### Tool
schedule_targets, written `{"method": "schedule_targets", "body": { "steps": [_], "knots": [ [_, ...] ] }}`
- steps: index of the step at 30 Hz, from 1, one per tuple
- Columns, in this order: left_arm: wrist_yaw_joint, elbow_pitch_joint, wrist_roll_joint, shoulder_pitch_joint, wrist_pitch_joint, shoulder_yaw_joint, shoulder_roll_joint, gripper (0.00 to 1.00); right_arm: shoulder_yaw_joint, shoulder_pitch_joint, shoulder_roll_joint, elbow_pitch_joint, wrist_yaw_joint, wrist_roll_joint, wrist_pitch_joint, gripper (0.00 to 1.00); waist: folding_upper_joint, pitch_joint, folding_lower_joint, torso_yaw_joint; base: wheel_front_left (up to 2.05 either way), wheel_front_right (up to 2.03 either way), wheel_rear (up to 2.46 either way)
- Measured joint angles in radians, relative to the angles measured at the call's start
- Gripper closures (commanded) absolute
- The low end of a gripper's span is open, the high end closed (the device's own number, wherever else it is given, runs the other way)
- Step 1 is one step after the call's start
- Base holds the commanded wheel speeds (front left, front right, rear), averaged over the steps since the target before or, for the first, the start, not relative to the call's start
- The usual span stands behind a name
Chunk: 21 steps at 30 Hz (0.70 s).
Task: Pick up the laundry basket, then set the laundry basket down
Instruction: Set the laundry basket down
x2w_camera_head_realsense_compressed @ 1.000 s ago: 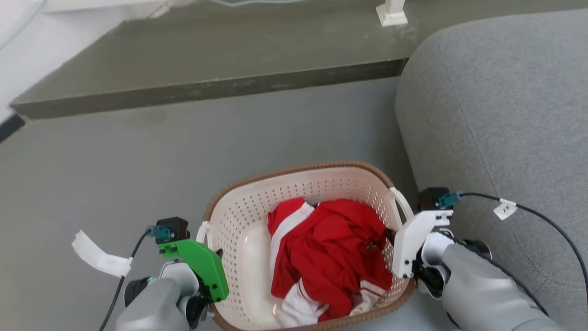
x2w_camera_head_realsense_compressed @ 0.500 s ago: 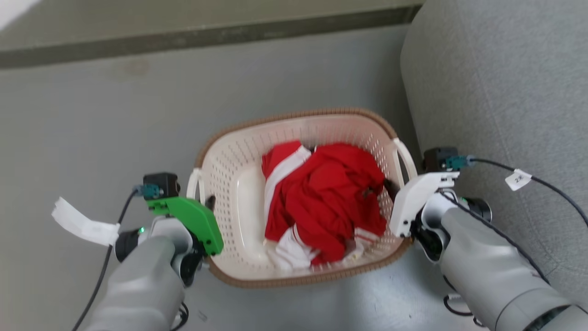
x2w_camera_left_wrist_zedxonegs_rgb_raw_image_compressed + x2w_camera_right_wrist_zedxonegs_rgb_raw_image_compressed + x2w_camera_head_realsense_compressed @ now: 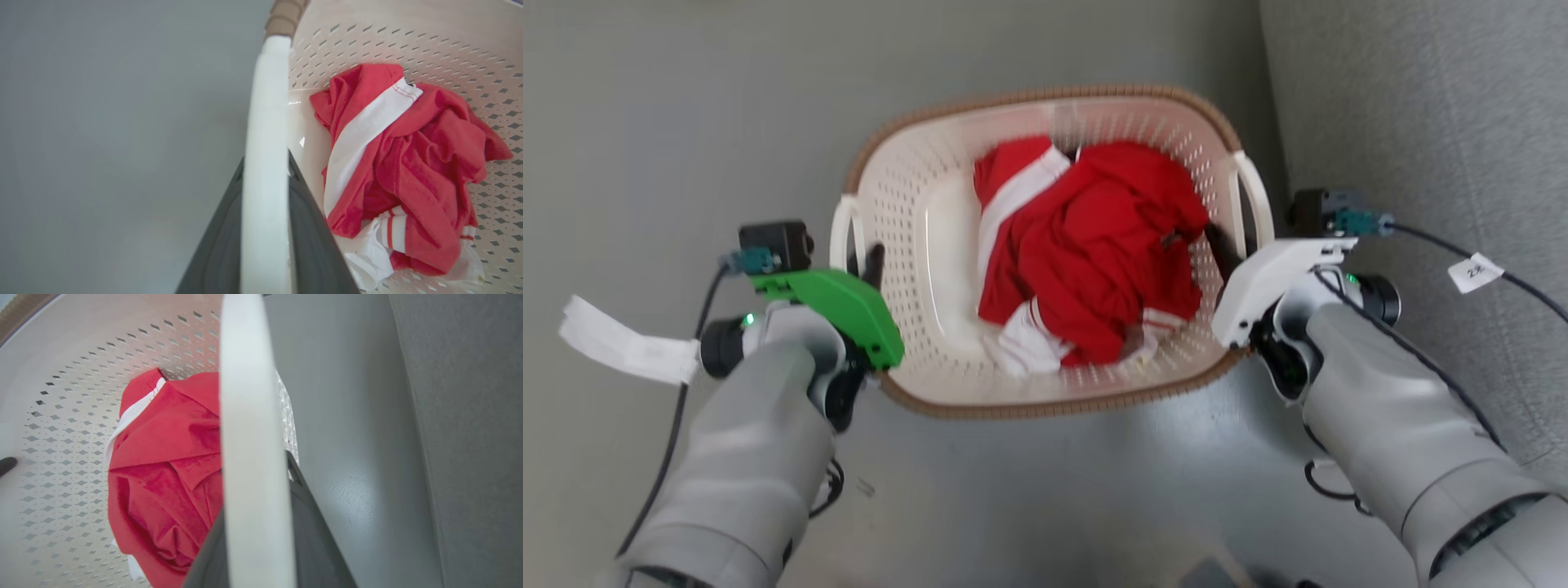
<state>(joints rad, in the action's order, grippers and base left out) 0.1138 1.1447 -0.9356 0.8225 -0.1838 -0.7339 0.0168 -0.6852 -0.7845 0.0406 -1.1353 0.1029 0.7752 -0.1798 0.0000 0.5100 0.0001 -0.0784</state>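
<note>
Over grey floor (image 3: 670, 98), the left gripper (image 3: 864, 263) and right gripper (image 3: 1232, 249) stay clamped on the laundry basket (image 3: 1045, 406), view tilted lower.

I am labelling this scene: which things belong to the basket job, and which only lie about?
Job: laundry basket; left gripper and right gripper, each on a handle.
Lying about: red-and-white clothes inside it; grey sofa; floor.

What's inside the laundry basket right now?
A crumpled red and white garment lies in the laundry basket, toward its right side; the smooth floor left of it is bare. Anything beneath the garment is hidden.
</note>
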Motion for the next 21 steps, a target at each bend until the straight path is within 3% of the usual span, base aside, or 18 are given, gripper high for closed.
{"method": "schedule_targets", "body": {
  "steps": [21],
  "knots": [
    [0.0, -0.023, 0.021, 0.18, -0.052, 0.026, 0.004, 1.0, 0.038, -0.162, 0.022, 0.007, 0.0, -0.01, -0.058, 1.0, 0.0, 0.302, 0.0001, 0.01, 0.0, 0.0, 0.0]
  ]
}}
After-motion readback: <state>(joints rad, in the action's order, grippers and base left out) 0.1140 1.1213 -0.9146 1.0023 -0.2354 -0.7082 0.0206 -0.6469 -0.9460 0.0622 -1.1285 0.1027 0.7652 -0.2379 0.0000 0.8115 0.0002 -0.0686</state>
